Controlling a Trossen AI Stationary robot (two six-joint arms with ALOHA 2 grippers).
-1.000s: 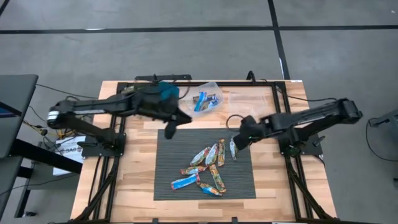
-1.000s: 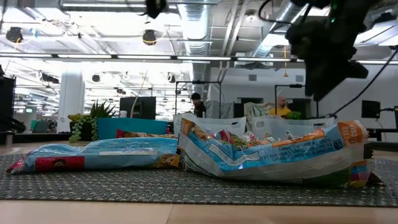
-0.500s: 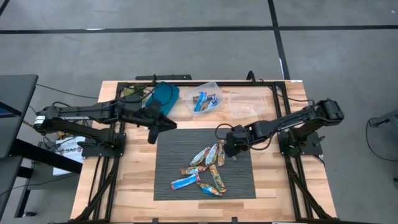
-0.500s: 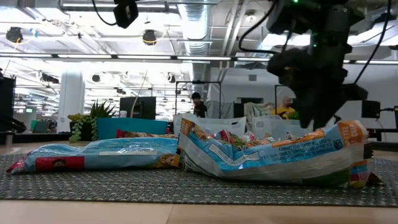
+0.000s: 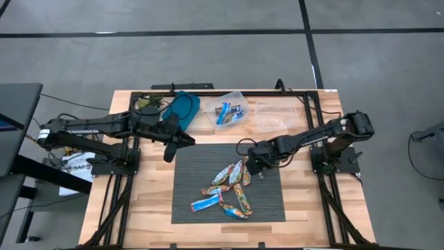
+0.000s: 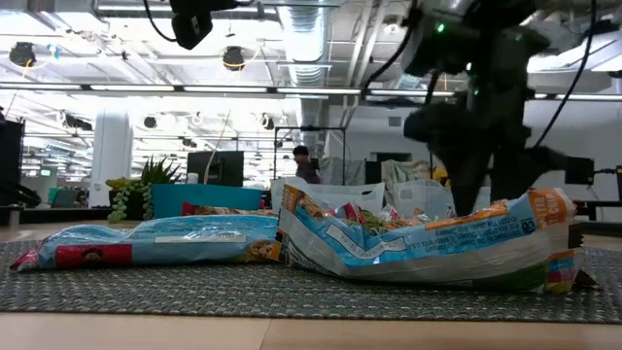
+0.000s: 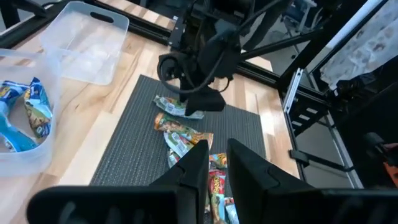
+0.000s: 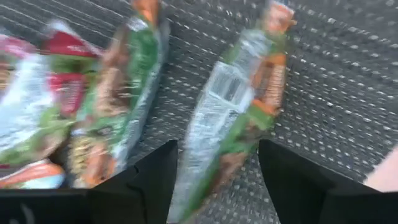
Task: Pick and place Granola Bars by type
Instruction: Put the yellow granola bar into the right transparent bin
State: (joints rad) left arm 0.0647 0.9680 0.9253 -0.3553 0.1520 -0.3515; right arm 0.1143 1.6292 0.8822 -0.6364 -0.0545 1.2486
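Several granola bars (image 5: 227, 186) lie flat in a loose pile on the dark mat; in the low view a blue bar (image 6: 155, 241) lies nearest. My right gripper (image 5: 251, 164) is low over the pile's far right end, open. In the right wrist view its fingers stand on either side of the end of a silvery-green bar (image 8: 236, 118); whether they touch it, I cannot tell. My left gripper (image 5: 169, 147) hangs above the wood by the mat's far left corner, open by a narrow gap (image 7: 217, 168), holding nothing.
A clear bin (image 5: 230, 110) with blue bars stands at the far edge. A teal bin (image 5: 184, 105) is to its left and an empty-looking clear bin (image 5: 275, 118) to its right. Bare wood borders the mat (image 5: 270, 208) on all sides.
My left gripper has drawn back from beside the bins toward the table's left edge. My right gripper has moved toward the table's left and come down to the far right end of the pile. The bars have stayed where they were.
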